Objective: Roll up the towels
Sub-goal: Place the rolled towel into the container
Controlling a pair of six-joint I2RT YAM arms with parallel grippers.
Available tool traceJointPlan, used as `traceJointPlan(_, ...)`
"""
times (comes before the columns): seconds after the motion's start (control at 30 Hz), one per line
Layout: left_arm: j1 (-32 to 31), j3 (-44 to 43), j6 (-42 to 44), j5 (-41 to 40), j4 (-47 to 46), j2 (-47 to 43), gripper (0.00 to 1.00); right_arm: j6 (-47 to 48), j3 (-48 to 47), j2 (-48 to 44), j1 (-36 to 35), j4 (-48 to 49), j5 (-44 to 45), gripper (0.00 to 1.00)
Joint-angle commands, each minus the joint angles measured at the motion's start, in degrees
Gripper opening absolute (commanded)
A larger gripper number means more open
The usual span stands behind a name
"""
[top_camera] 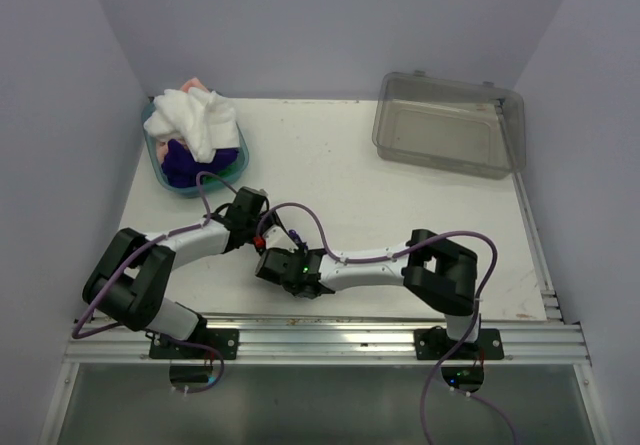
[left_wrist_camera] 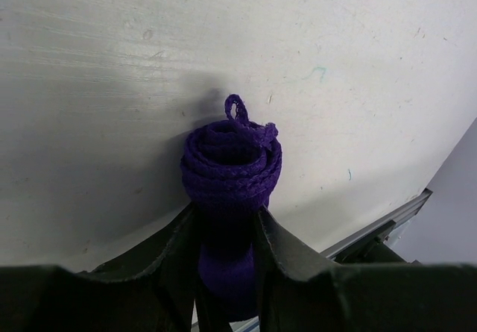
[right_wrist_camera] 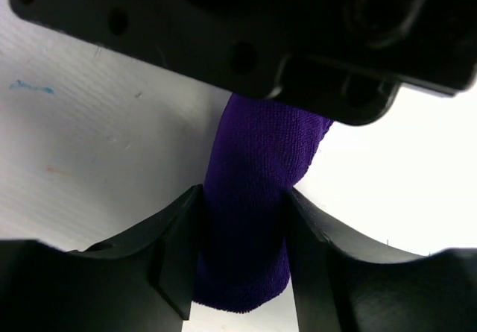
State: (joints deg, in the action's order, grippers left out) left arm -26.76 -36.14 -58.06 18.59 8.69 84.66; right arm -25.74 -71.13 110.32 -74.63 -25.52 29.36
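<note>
The left gripper is closed on a purple roll. Its two black fingers press the roll's sides, the jaws standing only as far apart as the roll is thick. In the left wrist view the free end of the roll faces outward at 12 o'clock. It shows tight spiral layers of ribbed, knitted-looking cloth, with a small hanging loop sticking up from the top. The right gripper grips the same roll from the other side, its matte black fingers snug against the soft, fine-napped cloth. In the right wrist view the roll runs up toward 12 o'clock and passes under the black body of the other gripper. The roll is a compact cylinder held between the two grippers, close above the white worktop. That puts it near 6 o'clock in the top view, not far from the near edge. The worktop surface is painted, faintly scuffed and streaked.

At about 10 o'clock on the worktop stands a teal plastic basket. A crumpled white towel is heaped over its top, a bit of peach-pink towel peeks out behind at the far side, and a dark purple cloth lies lower in the basket. At about 1 o'clock sits a clear grey plastic bin, rectangular with rounded corners and translucent walls.
</note>
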Motion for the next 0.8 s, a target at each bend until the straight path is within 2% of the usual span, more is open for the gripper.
traceJointPlan(0.0, -0.22, 0.01, -1.26, -1.45, 0.81, -1.25, 0.36, -2.04, 2.05, 0.33, -0.34, 3.19, 1.49, 0.47)
traceJointPlan(0.03, -0.13, 0.45, -1.35, -1.28, 0.46, -1.34, 0.36, -2.04, 2.57, -0.10, -0.25, 3.89, 1.57, 0.44)
traceJointPlan(0.17, -0.22, 0.55, -1.09, -0.92, 0.01, -1.96, 0.39, -3.35, 5.30, -2.74, 0.54, 5.82, 0.35, 0.19)
traceJointPlan(0.2, -0.22, 0.28, -0.91, -0.84, 0.54, -1.87, 0.46, -3.36, 6.70, -3.96, 0.80, 6.35, -0.18, 0.16)
traceJointPlan(0.3, -0.04, -1.04, 0.23, 0.21, 0.55, -2.48, 0.54, -3.53, 8.98, -6.08, 2.29, 8.20, -3.16, 0.04)
traceJointPlan(0.37, 0.31, -1.56, 0.58, 1.80, -0.25, -3.79, 0.57, -3.44, 11.01, -8.89, 3.79, 10.48, -4.92, 0.00)
traceJointPlan(0.5, 1.27, -4.72, 2.69, 2.50, 2.02, -4.59, 0.65, -4.84, 15.14, -12.58, 6.51, 13.56, -7.56, 0.00)
traceJointPlan(0.63, 3.29, -6.05, 4.01, 5.31, 1.77, -5.82, 0.65, -4.76, 14.18, -13.90, 9.14, 12.69, -9.76, 0.00)
traceJointPlan(0.77, 8.02, -6.66, 5.76, 8.30, 2.29, -8.02, 0.64, -3.71, 13.66, -15.49, 13.01, 13.04, -13.80, 0.00)
